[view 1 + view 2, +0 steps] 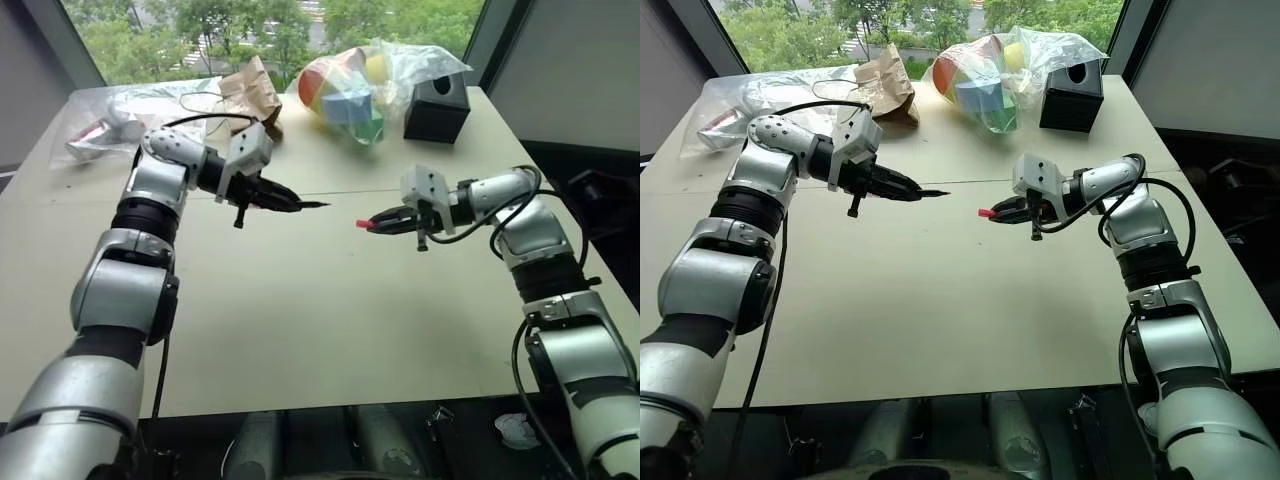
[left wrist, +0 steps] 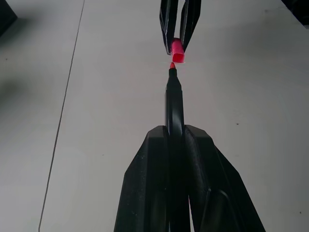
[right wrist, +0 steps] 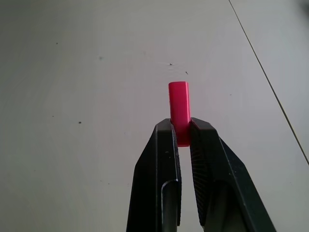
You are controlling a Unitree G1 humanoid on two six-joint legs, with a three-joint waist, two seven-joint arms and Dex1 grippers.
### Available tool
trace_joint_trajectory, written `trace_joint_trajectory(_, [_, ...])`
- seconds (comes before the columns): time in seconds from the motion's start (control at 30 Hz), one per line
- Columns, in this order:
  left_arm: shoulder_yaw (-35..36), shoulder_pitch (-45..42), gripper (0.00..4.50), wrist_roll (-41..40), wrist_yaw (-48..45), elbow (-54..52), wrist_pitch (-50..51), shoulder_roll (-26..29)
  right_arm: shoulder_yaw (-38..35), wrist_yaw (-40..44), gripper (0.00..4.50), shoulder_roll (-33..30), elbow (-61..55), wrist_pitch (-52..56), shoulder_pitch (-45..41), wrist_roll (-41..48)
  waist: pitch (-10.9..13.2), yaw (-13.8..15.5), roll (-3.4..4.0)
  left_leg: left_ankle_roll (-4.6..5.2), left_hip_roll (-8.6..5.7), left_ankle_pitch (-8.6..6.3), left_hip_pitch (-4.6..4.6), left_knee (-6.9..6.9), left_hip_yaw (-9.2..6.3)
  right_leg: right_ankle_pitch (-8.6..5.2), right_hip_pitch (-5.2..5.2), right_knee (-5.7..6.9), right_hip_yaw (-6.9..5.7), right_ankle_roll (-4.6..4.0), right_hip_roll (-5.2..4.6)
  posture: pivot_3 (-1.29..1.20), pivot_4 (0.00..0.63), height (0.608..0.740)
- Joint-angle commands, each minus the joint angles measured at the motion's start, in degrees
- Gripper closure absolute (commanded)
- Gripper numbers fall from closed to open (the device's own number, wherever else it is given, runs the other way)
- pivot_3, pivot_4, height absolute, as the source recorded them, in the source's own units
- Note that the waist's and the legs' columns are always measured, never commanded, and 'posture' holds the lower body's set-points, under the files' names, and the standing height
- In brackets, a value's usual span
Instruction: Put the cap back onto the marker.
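Note:
Both grippers hang above the beige table [image 1: 300, 330], facing each other. My left gripper [image 1: 288, 202] is shut on the marker [image 1: 312, 204], a thin black stick whose small red tip juts out toward the right. My right gripper [image 1: 385, 223] is shut on the cap [image 1: 362, 225], a tiny pink-red cylinder that sticks out toward the left. A short gap separates the two, and the cap hangs slightly lower. In the left wrist view the marker [image 2: 174, 101] lines up with the cap's open end [image 2: 177, 50]. In the right wrist view the cap [image 3: 179, 104] stands pinched between the fingertips [image 3: 166, 133].
At the table's far side stand a black box [image 1: 437, 108], a clear bag of coloured blocks [image 1: 350, 90], a crumpled brown paper bag [image 1: 250, 90] and a plastic bag [image 1: 110, 120] at the far left. A thin seam line crosses the tabletop.

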Motion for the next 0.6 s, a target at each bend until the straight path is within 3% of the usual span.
trace_joint_trajectory(0.03, [-0.53, -1.53, 4.22, -0.69, -0.26, 0.11, -2.03, -0.56, -0.29, -1.2, 4.47, 1.09, -2.13, 0.09, -0.62, 0.97, 0.0, 0.0, 0.0, 0.0, 0.0, 0.0, -0.08, 0.0, 0.0, 0.0, -0.1, 0.04, 0.0, 0.0, 0.0, 0.0, 0.15, 0.74])
trace_joint_trajectory(0.6, [0.14, -1.11, 4.22, 2.41, 0.82, 4.82, -6.93, -2.08, -0.48, -3.93, 4.47, 2.57, -2.89, 0.39, -1.81, 1.18, 0.0, 0.06, 0.0, 0.0, -0.01, 0.0, -0.12, 0.01, 0.0, 0.0, -0.2, 0.15, 0.0, -0.01, 0.0, 0.0, 0.15, 0.74])
